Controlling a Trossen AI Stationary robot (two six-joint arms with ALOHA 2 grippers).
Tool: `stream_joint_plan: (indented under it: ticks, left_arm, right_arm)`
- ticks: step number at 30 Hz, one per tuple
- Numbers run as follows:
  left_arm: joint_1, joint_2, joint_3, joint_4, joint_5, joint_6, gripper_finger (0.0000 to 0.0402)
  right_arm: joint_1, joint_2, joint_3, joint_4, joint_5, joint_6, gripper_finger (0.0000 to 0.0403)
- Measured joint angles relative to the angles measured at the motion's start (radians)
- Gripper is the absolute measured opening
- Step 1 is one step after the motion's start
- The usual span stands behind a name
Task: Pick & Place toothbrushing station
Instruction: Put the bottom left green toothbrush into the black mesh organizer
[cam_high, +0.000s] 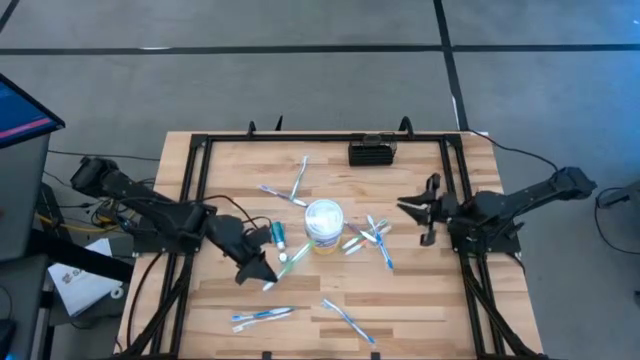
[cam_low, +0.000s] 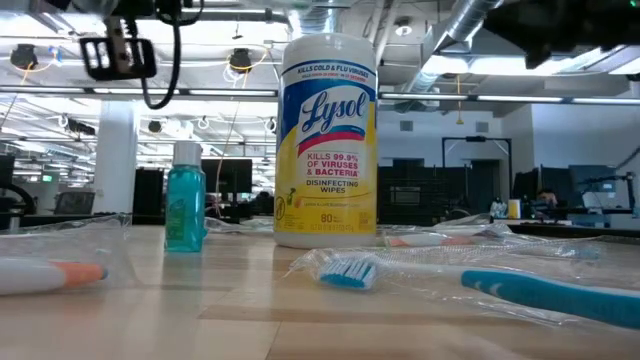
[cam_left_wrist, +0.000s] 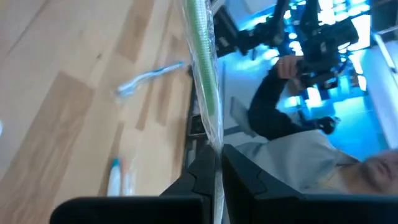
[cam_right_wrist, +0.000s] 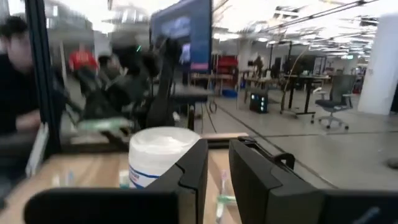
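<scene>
The toothbrushing station, a small black slotted rack (cam_high: 372, 152), stands at the table's far edge, with no gripper near it. My left gripper (cam_high: 263, 274) is left of the round white wipes tub (cam_high: 323, 222) and is shut on a green toothbrush in a clear wrapper (cam_left_wrist: 203, 68). My right gripper (cam_high: 408, 210) hovers right of the tub, pointing toward it. In the right wrist view a gap shows between the fingers of my right gripper (cam_right_wrist: 217, 177), and nothing is in it. My left gripper pinches the wrapped green toothbrush between its two fingers at one end (cam_left_wrist: 214, 149). The brush (cam_high: 300, 255) runs out from the fingertips, crosswise to them, toward the tub. It looks lifted clear of the table.
Several wrapped toothbrushes lie scattered around the tub and near the table's front edge (cam_high: 262, 316). A small teal bottle (cam_high: 280, 235) stands just left of the tub. A black frame (cam_high: 195, 180) runs along the table's sides. A person (cam_left_wrist: 292, 124) shows beyond the table.
</scene>
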Motion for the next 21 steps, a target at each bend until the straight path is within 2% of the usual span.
stream_joint_plan:
  ticks: [10, 12, 17, 21]
  left_arm:
    - [0.055, 0.002, 0.0, 0.084, 0.081, 0.002, 0.0005]
    - [0.062, 0.002, 0.0, 0.085, 0.082, -0.003, 0.0005]
    - [0.073, 0.002, 0.0, 0.09, 0.107, -0.008, 0.0005]
    - [0.073, 0.002, 0.0, 0.092, 0.108, -0.009, 0.0006]
  right_arm:
    - [0.089, 0.51, 0.337, -0.011, 0.007, -0.257, 0.0052]
    - [0.112, 0.587, 0.408, -0.029, 0.04, -0.33, 0.0045]
    - [0.152, 0.75, 0.549, -0.048, 0.198, -0.482, 0.0021]
    - [0.181, 0.868, 0.64, -0.052, 0.221, -0.574, 0.0006]
